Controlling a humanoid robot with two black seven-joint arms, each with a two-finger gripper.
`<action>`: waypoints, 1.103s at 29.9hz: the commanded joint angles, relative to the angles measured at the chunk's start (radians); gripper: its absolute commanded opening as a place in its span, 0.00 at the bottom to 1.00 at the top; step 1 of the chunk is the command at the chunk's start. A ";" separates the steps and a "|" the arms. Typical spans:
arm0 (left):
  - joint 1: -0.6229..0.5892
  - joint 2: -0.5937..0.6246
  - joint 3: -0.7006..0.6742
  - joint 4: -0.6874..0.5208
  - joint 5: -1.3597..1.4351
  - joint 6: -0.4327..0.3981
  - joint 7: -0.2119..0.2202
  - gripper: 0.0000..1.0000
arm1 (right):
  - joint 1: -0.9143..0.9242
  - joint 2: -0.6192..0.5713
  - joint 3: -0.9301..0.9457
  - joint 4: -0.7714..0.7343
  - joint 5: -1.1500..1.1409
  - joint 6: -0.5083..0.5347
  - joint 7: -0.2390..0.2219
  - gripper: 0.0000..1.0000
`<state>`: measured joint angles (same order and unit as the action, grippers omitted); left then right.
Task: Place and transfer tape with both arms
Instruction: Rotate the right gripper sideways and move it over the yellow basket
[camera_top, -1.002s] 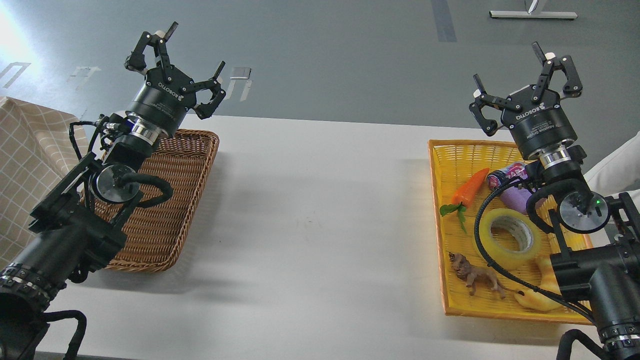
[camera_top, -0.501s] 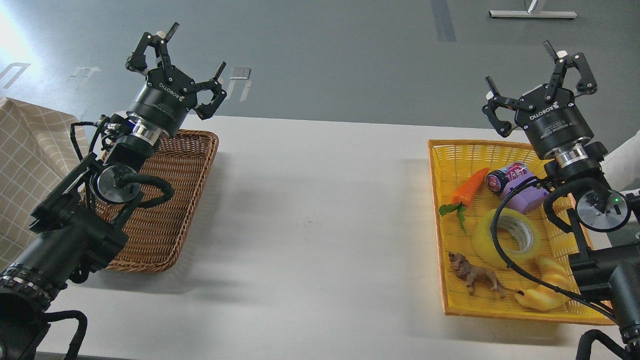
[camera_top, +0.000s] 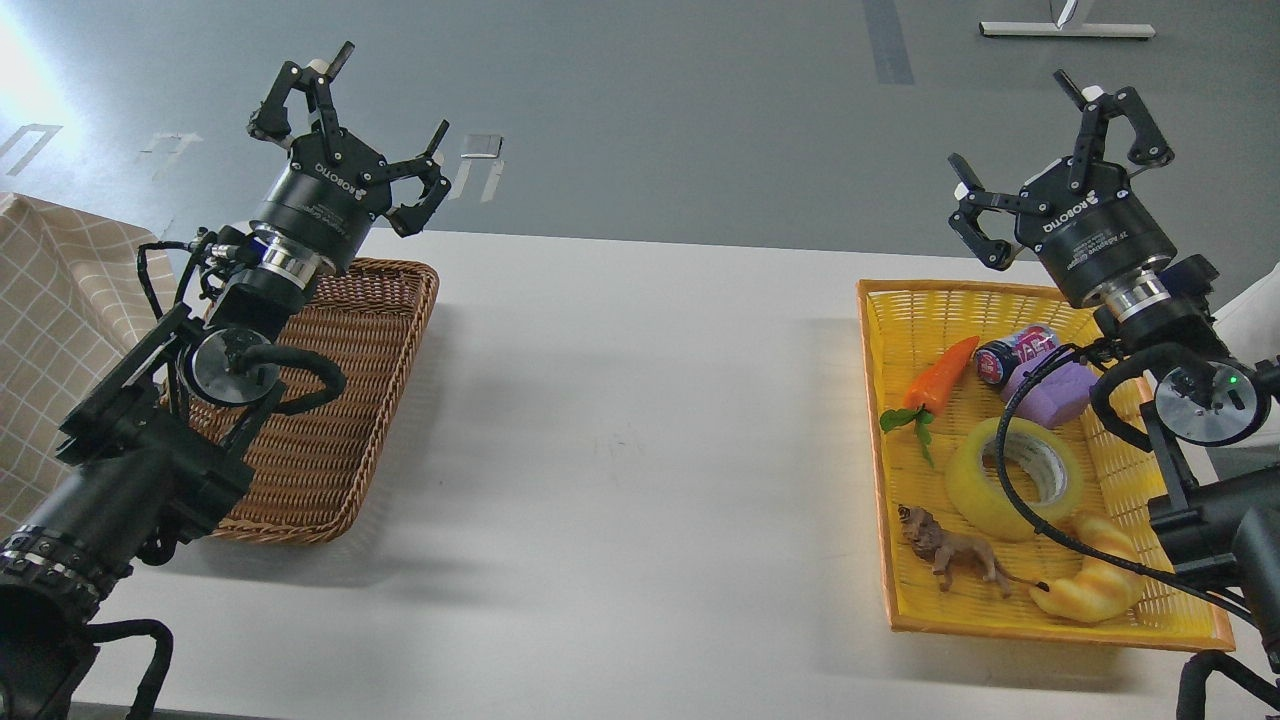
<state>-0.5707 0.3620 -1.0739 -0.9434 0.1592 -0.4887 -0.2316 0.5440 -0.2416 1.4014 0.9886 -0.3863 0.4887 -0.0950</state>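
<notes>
"robotiq" on left gripper (camera_top: 352, 118) body, also right gripper (camera_top: 1052, 148) body.

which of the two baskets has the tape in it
The yellow basket on the right; the tape lies flat in it among toys. The brown wicker basket on the left shows nothing inside.

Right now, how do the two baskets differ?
The brown basket by the left gripper shows nothing inside; part is hidden by the arm. The yellow basket under the right gripper holds the tape and toys. Brown looks darker with rounded corners. Both are woven and rest on the white table.
</notes>
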 joint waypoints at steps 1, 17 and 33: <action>0.000 -0.002 0.000 0.000 0.000 0.000 0.000 0.98 | 0.017 -0.076 -0.068 0.010 -0.008 0.000 -0.002 1.00; 0.000 -0.009 -0.003 0.000 0.000 0.000 -0.002 0.98 | 0.073 -0.335 -0.252 0.125 -0.279 0.000 0.000 1.00; 0.000 -0.009 -0.009 0.000 0.000 0.000 -0.002 0.98 | 0.053 -0.536 -0.373 0.275 -0.635 0.000 -0.003 1.00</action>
<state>-0.5707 0.3528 -1.0812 -0.9434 0.1595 -0.4887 -0.2331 0.5980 -0.7237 1.0847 1.2304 -1.0032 0.4889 -0.0980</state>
